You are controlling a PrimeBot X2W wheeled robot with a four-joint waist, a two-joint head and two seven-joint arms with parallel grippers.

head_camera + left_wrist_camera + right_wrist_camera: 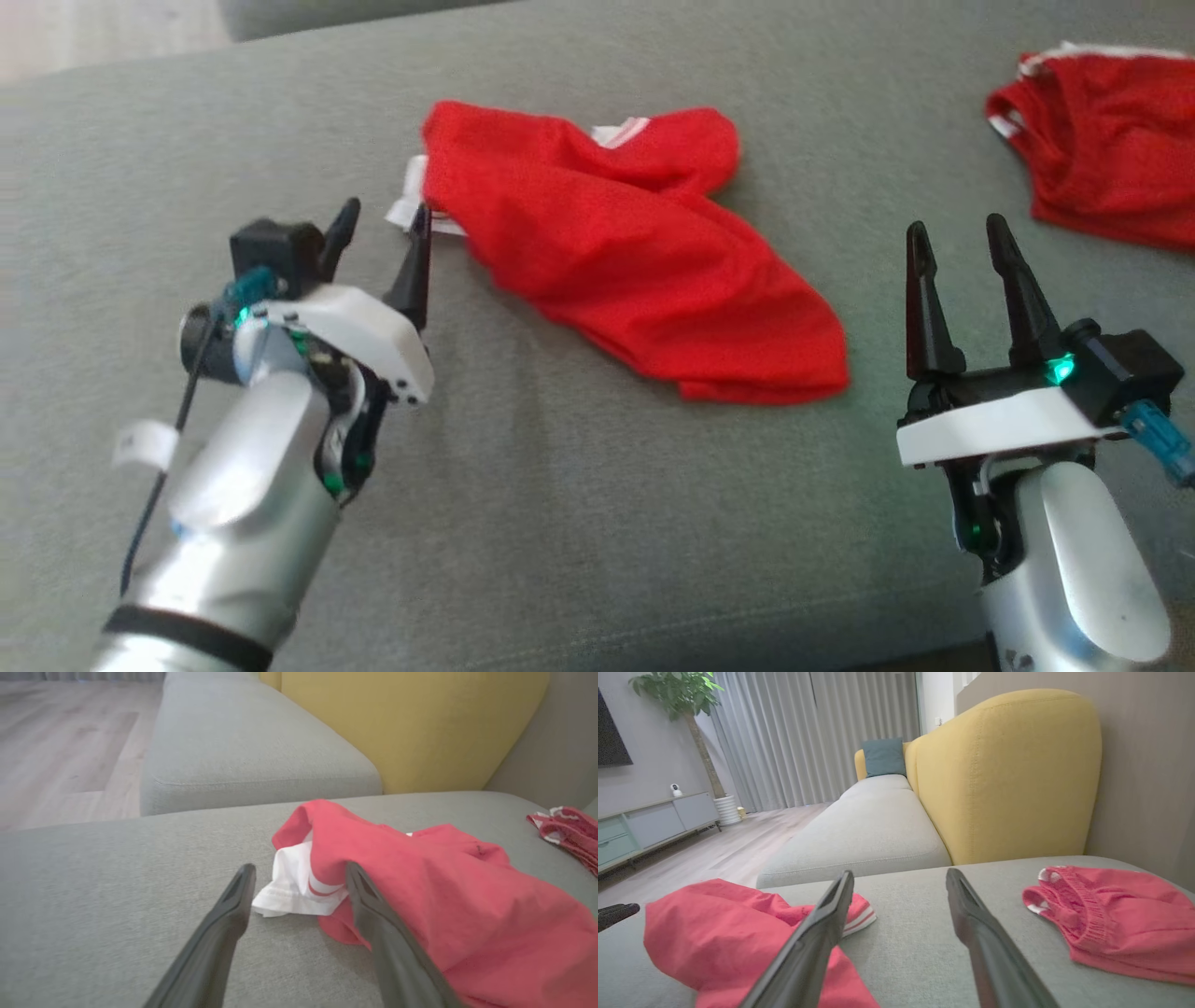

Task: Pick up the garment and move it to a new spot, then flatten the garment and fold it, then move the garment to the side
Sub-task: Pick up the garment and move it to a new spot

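Found the red garment [635,252] lying in a loose, rumpled heap near the middle of the grey sofa seat [579,523], between the two arms. Judged it far from flat: doubled over on itself, with soft ridges and one long lobe tapering toward the right gripper [957,229]. Placed the moment at the handover from moving to flattening, with no fold begun.

Noted the left gripper [385,219] at the garment's left end, with jaws spread wide and grasping nothing. Saw the white trim [292,882] with its red stripes poking out between the fingertips in the left wrist view. Could not tell whether the nearer finger touched the red cloth or merely overlapped it. Noted the right gripper released too, hovering over bare seat near the garment's lower right edge, apart from it.

Reckoned the next move as a pinch on the hem or a corner at each end, then a pull outward to spread the cloth.

Took the fabric for a thin, fine-meshed knit, limp and likely to drag on the coarse woven upholstery. Left alone a second red garment [1102,159], also white-edged, at the seat's far right.
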